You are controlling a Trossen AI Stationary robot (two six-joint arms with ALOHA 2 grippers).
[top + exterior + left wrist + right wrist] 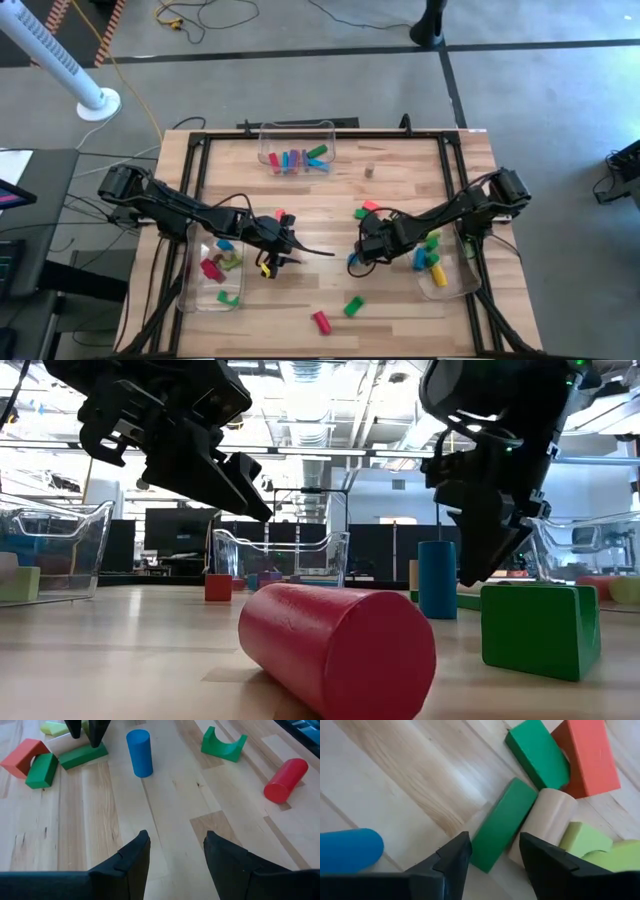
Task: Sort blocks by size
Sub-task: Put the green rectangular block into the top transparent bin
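Note:
My right gripper (492, 847) hangs open, pointing steeply down over the near end of a dark green bar block (502, 825). That bar lies flat on the table beside a tan cylinder (547, 822), a green block (537, 752) and a red block (585, 755). A blue cylinder (139, 752) stands upright close by. My left gripper (175, 845) waits open over bare wood left of centre (300, 248), with nothing between its fingers. A red cylinder (285, 780) and a green arch (223, 744) lie loose toward the near edge. My right gripper has its open fingers on either side of the green bar's near end (485, 862), coming from above and lying across the bar. The bar lies flat on the table. Whether the fingers (455, 855) touch it, I cannot tell.
Three clear bins stand on the table: one at the far edge (297, 130), one at the left (195, 290), one at the right (455, 285), each with blocks inside. A small tan block (369, 171) sits alone near the far bin. Bare wood lies between the two arms.

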